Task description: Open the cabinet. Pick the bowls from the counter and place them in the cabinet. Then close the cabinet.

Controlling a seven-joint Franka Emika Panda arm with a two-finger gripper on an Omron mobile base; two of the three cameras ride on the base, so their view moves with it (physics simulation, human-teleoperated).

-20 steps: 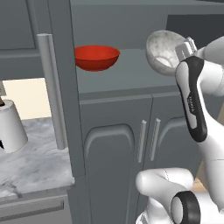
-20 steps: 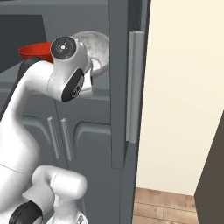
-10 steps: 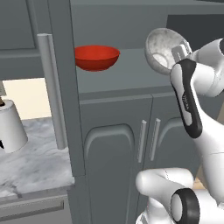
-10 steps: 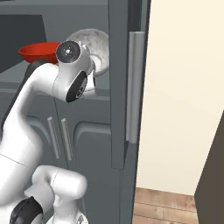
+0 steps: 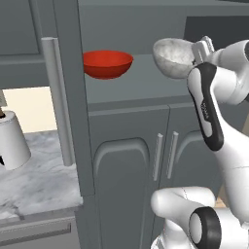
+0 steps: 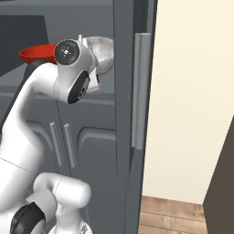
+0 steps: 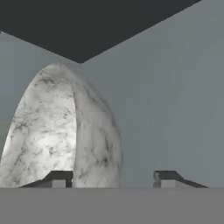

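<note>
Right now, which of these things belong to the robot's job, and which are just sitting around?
Part of the job:
marbled bowl
red bowl
cabinet shelf
open cabinet door
gripper, jaws apart

Just lying about:
paper-towel roll
lower arched doors

Even, diffuse rendered light falls across the kitchen, with no hard cast shadows and no visible lamp. The red bowl (image 5: 107,63) carries a soft gloss along its rim, while the marbled bowl (image 7: 61,131) brightens toward its hollow in the hand view. The cabinet (image 5: 146,29) recess darkens toward its upper rear. The pictures are slightly soft and low in detail, edges mildly jagged, without lens distortion or glare.
</note>
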